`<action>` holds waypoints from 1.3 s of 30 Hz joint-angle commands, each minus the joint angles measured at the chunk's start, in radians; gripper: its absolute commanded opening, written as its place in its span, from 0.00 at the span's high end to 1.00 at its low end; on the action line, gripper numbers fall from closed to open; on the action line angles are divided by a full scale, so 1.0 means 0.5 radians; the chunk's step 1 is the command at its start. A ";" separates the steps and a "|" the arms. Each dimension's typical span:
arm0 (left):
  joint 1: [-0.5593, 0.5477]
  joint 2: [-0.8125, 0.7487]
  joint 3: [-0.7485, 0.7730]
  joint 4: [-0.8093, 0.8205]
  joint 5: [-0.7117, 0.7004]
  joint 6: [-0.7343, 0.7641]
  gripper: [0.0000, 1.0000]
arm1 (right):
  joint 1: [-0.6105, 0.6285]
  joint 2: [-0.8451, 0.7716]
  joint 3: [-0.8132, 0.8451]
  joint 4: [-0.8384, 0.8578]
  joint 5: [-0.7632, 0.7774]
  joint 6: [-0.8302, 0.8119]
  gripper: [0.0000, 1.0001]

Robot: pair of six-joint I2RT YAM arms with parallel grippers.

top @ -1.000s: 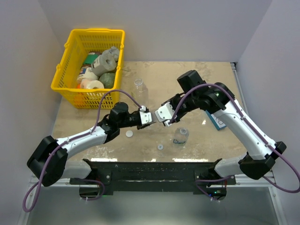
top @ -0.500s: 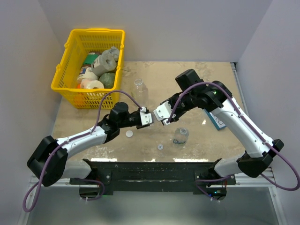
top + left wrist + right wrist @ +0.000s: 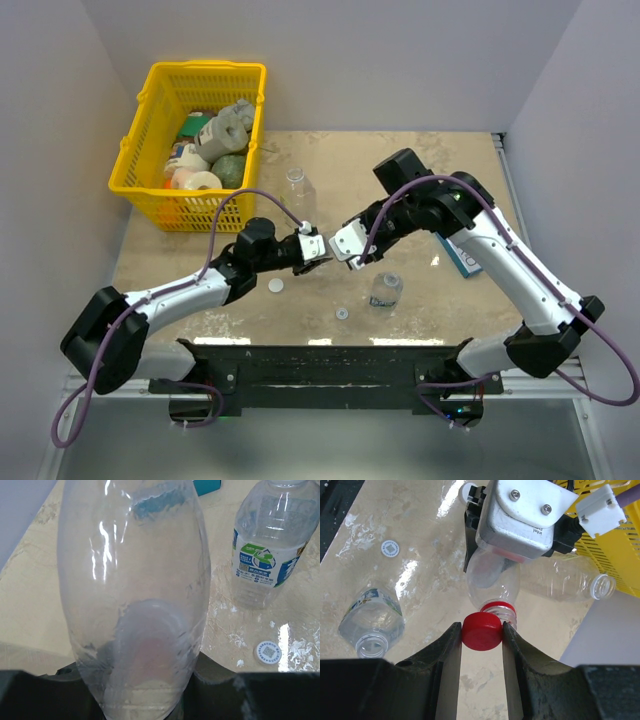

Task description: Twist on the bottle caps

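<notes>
My left gripper (image 3: pixel 312 247) is shut on a clear bottle (image 3: pixel 492 577) with a red neck ring and holds it above the table, neck toward my right gripper (image 3: pixel 347 246). In the left wrist view that bottle (image 3: pixel 135 590) fills much of the frame and hides part of the fingers. My right gripper (image 3: pixel 481 636) is shut on the red cap (image 3: pixel 481 629), which touches the bottle's threaded mouth (image 3: pixel 504 611), set a little to one side. The short blue-labelled bottle (image 3: pixel 385 289) stands open. The unlabelled bottle (image 3: pixel 298 189) stands behind. A white cap (image 3: pixel 275 285) and a ring-like cap (image 3: pixel 342 313) lie on the table.
A yellow basket (image 3: pixel 142 150) full of items stands at the back left. A flat blue-and-white box (image 3: pixel 466 260) lies under the right arm. The blue-labelled bottle (image 3: pixel 370 622) is just below and right of the grippers.
My right gripper has hardly moved and holds the red cap at the bottle's mouth. My left gripper has tilted the bottle slightly. Nothing on the table has moved.
</notes>
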 commanded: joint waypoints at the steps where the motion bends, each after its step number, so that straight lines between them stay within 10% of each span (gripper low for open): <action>1: -0.002 -0.005 0.098 0.300 0.048 -0.094 1.00 | 0.017 0.015 0.006 -0.053 -0.106 -0.022 1.00; 39: -0.002 -0.069 -0.055 0.522 0.091 0.140 1.00 | -0.096 0.223 0.212 0.119 -0.079 0.303 1.00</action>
